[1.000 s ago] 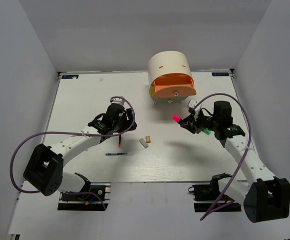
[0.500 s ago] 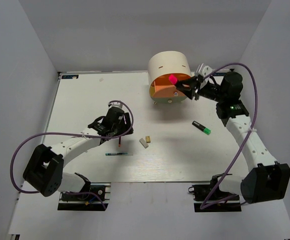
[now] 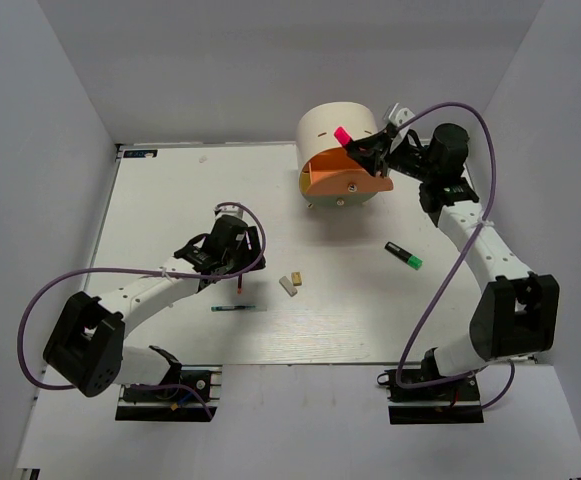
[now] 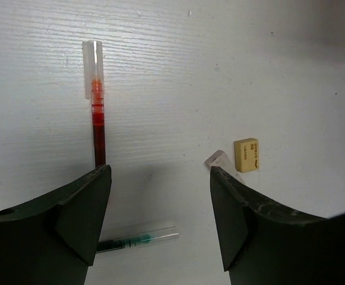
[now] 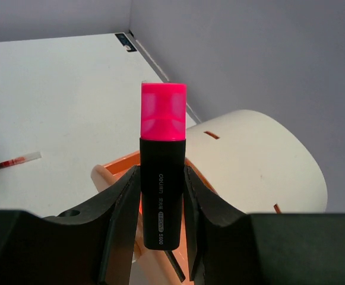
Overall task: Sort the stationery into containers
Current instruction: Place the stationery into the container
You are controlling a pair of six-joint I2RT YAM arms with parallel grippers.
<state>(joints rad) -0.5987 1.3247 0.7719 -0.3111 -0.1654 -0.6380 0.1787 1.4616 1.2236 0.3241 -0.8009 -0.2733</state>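
My right gripper (image 3: 362, 150) is shut on a black highlighter with a pink cap (image 3: 343, 136) and holds it over the open orange drawer (image 3: 347, 172) of the cream organizer (image 3: 332, 124). In the right wrist view the highlighter (image 5: 162, 178) stands upright between my fingers, with the drawer (image 5: 114, 171) behind it. My left gripper (image 3: 235, 262) is open over the table. In the left wrist view the open gripper (image 4: 160, 173) has the red pen (image 4: 98, 122) by its left finger, and a green-white pen (image 4: 138, 240) lies between the fingers.
A tan eraser (image 4: 246, 155) and a white eraser (image 4: 218, 158) lie to the right of the left gripper, side by side in the top view (image 3: 292, 282). A green-capped highlighter (image 3: 404, 256) lies on the table right of centre. The green-white pen (image 3: 238, 308) lies near the front.
My right gripper has carried the pink highlighter from above the table up and back to the open orange drawer. The left gripper has shifted only slightly toward the red pen.
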